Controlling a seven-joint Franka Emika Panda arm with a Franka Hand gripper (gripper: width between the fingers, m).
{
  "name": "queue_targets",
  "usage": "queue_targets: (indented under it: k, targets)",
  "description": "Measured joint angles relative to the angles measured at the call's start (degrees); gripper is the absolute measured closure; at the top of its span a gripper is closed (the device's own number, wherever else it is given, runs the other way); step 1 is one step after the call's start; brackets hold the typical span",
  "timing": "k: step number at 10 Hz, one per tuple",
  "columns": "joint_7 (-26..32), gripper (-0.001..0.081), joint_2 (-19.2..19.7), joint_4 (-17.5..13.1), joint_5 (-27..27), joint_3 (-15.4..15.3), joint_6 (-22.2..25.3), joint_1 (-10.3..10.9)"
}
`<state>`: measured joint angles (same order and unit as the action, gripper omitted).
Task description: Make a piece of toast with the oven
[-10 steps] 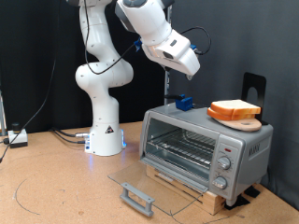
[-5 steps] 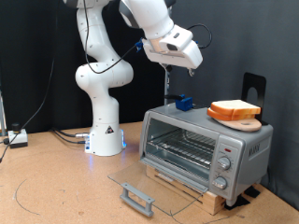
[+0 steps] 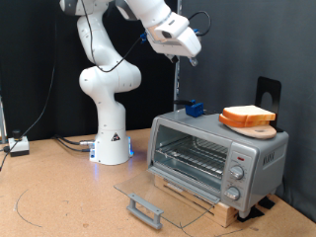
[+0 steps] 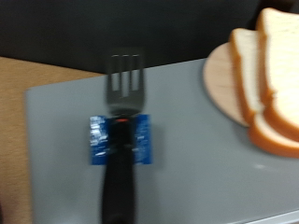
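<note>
- Since the earlier frames, you see the gripper [image 3: 196, 61] has risen and moved toward the exterior view's left; it is now high above the oven [image 3: 217, 158], well apart from it.
- Its fingers are apart, though they are small in the exterior view and they do not show in the wrist view.
- Nothing else has changed place: oven, bread and fork are where they were.
- Nearest to the camera, the glass door [image 3: 163, 202] lies open and flat on the table [image 3: 59, 197], with its grey handle [image 3: 145, 209] at the front edge.
- Behind it the oven cavity is open; the wire rack [image 3: 193, 156] is inside, with nothing visible on it.
- Two knobs [image 3: 238, 174] are on the front panel, at the exterior view's right.
- On the oven top, the toast [image 3: 249, 114] lies on a round wooden board [image 3: 259, 129]; in the wrist view two slices [image 4: 271, 79] show there, overlapping.
- Also on the oven top, farther back, a black fork [image 4: 121, 140] sits in a blue holder [image 3: 196, 109].
- Farthest back stands the white arm base [image 3: 109, 118].
</note>
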<state>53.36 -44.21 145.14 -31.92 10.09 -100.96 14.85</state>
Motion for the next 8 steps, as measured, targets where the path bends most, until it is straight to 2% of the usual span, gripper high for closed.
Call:
queue_targets:
  k: [2,4,5,8]
  targets:
    - [0.01,-0.0003,-0.64,0.01,0.20,1.22,4.75,-0.15]
    - [1.03,-0.0003,-0.61,0.16,0.68,0.77,4.32,0.07]
    - [1.52,-0.0003,-0.40,0.47,2.37,-0.46,4.36,0.48]
    - [-0.01,-0.0003,2.41,1.30,5.09,-7.10,3.23,1.12]
